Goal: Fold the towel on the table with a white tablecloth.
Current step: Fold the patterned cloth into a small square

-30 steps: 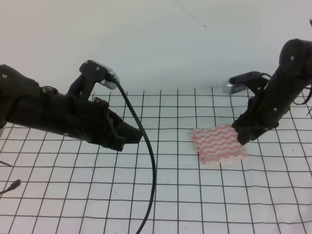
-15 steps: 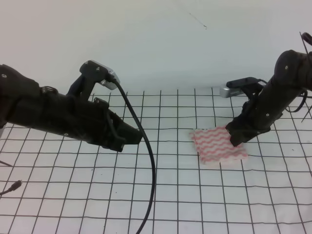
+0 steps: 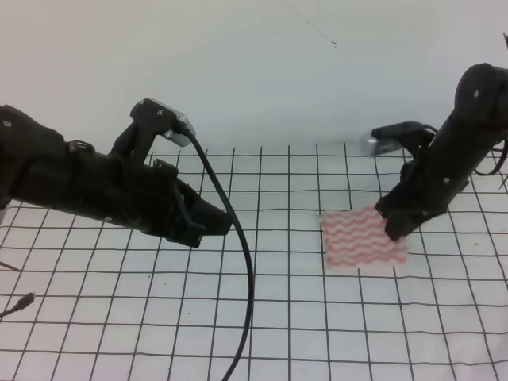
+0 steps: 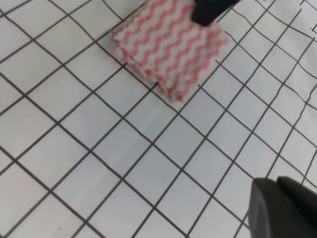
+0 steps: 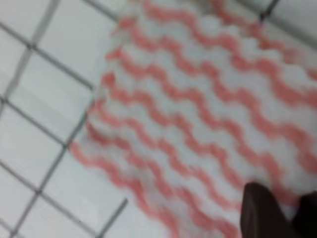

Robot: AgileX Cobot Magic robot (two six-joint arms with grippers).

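Exterior high: towel (image 3: 363, 239) is seen folded, flat on the white tablecloth (image 3: 278, 317) right of centre. Right gripper (image 3: 394, 228) is set on its right edge; jaw state cannot be told. Left gripper (image 3: 208, 225) is held well apart to the left, jaw state unclear.

Left wrist: towel (image 4: 170, 43) is seen far ahead.

Right wrist: towel (image 5: 198, 119) fills the frame, blurred, directly under the jaws.

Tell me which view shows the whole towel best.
The left wrist view: the towel lies nearly whole, edges sharp, only one corner hidden by the right claw. The exterior high view shows it small and oblique; the right wrist view is blurred and cropped.
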